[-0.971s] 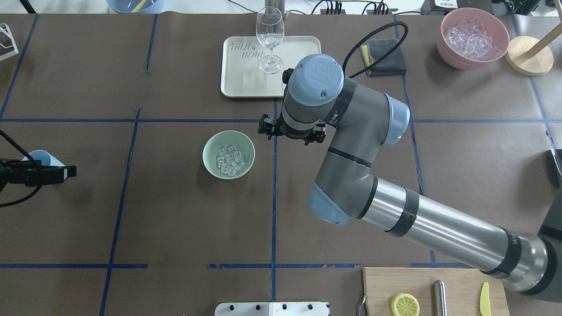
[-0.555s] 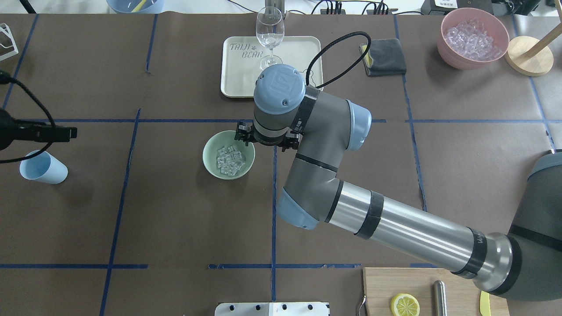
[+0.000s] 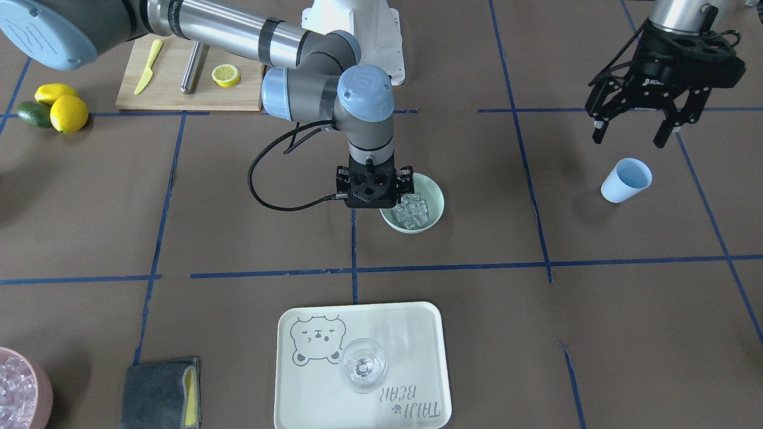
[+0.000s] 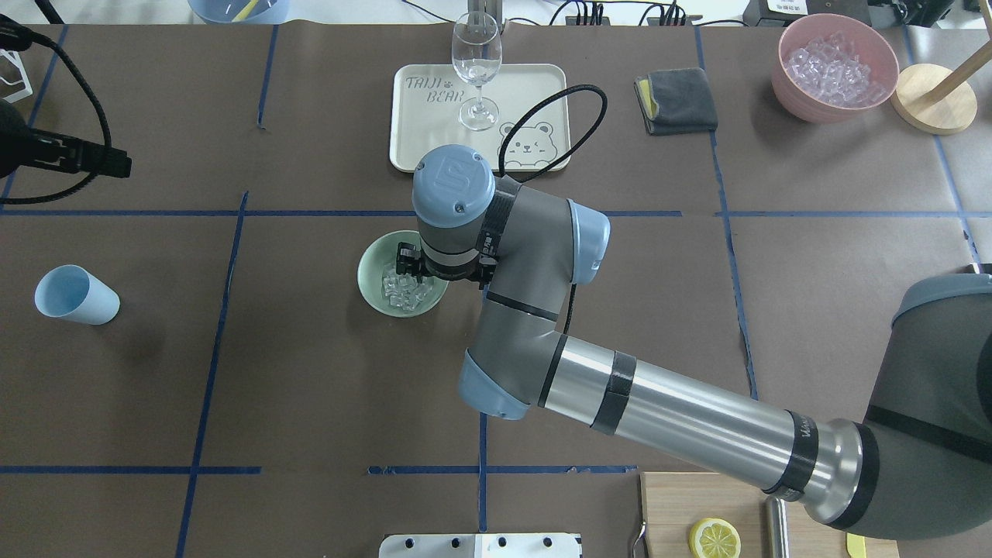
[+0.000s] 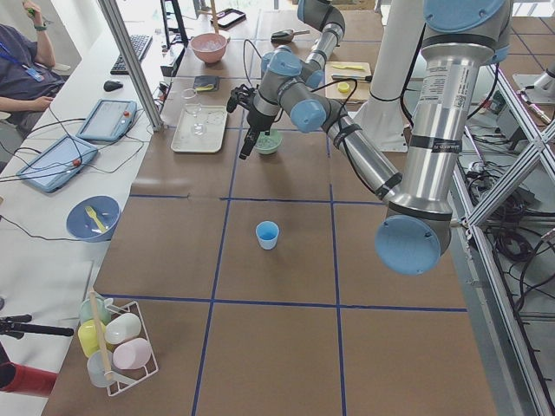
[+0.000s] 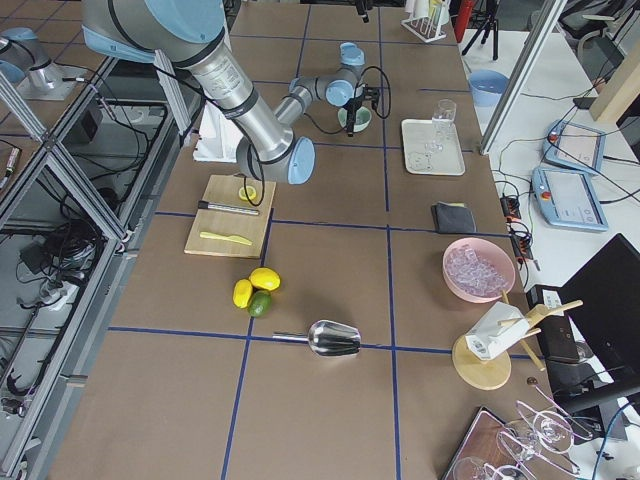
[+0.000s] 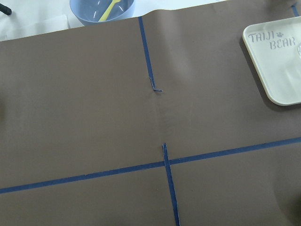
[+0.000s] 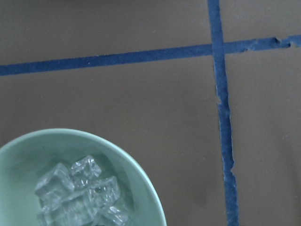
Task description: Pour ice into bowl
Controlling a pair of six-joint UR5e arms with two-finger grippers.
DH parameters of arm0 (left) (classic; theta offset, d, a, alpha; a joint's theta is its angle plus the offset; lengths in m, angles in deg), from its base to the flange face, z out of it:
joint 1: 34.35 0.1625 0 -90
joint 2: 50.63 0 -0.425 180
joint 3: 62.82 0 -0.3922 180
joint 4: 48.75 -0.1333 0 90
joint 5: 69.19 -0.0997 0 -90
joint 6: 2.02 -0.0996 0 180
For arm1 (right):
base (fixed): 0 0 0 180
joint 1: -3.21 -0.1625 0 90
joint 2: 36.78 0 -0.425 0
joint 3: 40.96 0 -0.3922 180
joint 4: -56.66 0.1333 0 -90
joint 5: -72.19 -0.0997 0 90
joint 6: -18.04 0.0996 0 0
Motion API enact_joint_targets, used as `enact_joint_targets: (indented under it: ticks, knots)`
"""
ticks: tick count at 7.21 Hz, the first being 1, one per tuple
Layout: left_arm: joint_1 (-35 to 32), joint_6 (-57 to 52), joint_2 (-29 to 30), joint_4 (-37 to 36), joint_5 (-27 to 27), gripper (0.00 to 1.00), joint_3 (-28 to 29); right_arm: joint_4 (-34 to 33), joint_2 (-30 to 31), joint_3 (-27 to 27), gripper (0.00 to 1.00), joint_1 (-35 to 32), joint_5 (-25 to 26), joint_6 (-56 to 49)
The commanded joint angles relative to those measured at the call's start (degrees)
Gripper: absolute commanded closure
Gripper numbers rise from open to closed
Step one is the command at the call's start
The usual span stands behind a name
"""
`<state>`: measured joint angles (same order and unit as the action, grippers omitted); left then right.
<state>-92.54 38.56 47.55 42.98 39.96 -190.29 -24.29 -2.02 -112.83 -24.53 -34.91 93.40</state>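
Note:
The mint-green bowl (image 4: 375,288) stands near the table's middle with the ice (image 4: 403,291), a small heap of clear cubes, inside it. The bowl (image 8: 141,179) and ice (image 8: 77,190) fill the lower left of the right wrist view. My right gripper (image 3: 372,192) points straight down over the bowl's edge. It is open. My left gripper (image 3: 630,140) is open and empty, raised above and beyond the light blue cup (image 3: 626,180). The cup stands alone and looks empty.
A cream tray (image 4: 434,143) with a wine glass (image 4: 476,70) lies behind the bowl. A grey cloth (image 4: 676,101), a pink tub of ice (image 4: 835,66) and a wooden stand (image 4: 934,97) are at the far right. A cutting board with half a lemon (image 4: 714,538) is at the near edge.
My right arm has swung left, from beside the bowl to over its edge. My left gripper has moved off the light blue cup toward the far side, leaving the cup on the table.

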Motion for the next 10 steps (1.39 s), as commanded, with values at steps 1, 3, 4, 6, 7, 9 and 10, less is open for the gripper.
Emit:
enact_joint_targets:
  ticks: [1,3,4,6,7,9,10]
  knots:
    - [-5.15,-7.75,0.00,-0.41,2.82,0.00,1.16,0.26,-0.30,0.94,1.00,0.32,-0.04,-7.09]
    - [-9.45,-17.24,-0.62,-0.06,4.04,0.00,4.92,0.44,-0.39,0.42,1.00,0.06,-0.21,-7.85]
    - [-13.22,-23.73,-0.79,0.03,7.18,0.00,7.90,0.70,-0.39,-0.37,1.00,-0.46,-0.74,-7.85]
    - [-21.66,-37.34,-0.79,0.21,10.29,0.00,15.20,0.00,1.09,-6.75,1.00,-3.26,-4.06,-7.59]
    - [-23.26,-41.16,-0.79,0.29,10.21,0.00,17.75,-2.78,3.80,-13.32,1.00,-4.85,-5.91,-7.50]
    - [-26.78,-44.36,-0.79,0.38,10.38,0.00,23.11,-12.97,12.39,-30.71,1.00,-9.84,-6.19,-7.94]
    - [-27.14,-44.18,-0.88,0.29,11.60,0.00,25.66,-13.70,17.84,-35.40,1.00,-14.57,-7.23,-9.07]
